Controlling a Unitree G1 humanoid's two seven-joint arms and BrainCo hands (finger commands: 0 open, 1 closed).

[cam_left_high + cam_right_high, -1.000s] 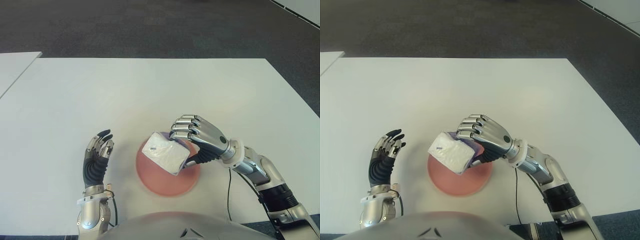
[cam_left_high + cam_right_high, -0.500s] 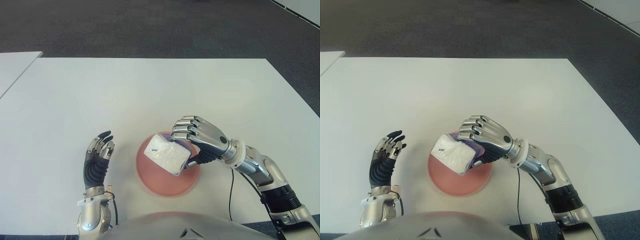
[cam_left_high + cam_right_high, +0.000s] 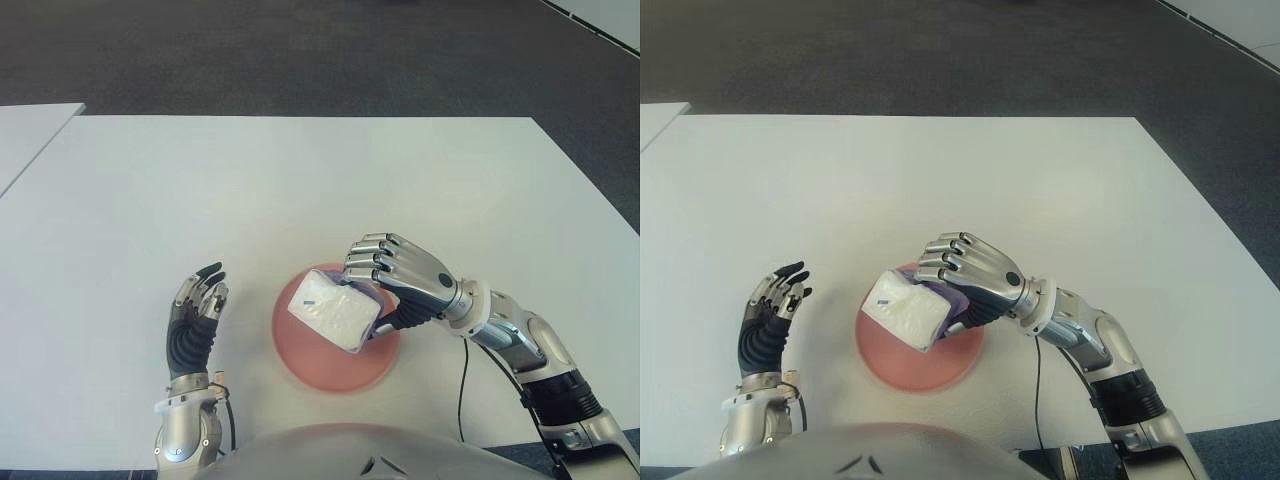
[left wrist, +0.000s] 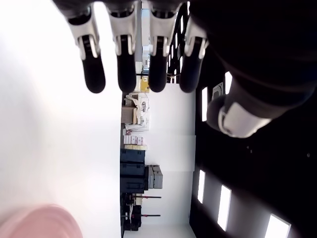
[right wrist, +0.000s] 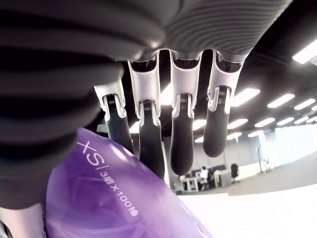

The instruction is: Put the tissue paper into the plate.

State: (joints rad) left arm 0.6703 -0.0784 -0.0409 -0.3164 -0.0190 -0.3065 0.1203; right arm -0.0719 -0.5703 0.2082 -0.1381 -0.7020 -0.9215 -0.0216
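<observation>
Tissue pack [image 3: 333,312] has sunk closer over the pink plate [image 3: 300,355], right robot hand [image 3: 385,290] still clenched round it; left robot hand [image 3: 197,305] idle, relaxed, left of the plate — release looks next

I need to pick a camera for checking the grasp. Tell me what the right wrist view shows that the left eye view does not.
Only the right wrist view shows printed lettering on the purple wrapper of the tissue paper. Only the left eye view shows the pink plate beneath it and the open left hand to the plate's left. Both show the right hand gripping the pack.
</observation>
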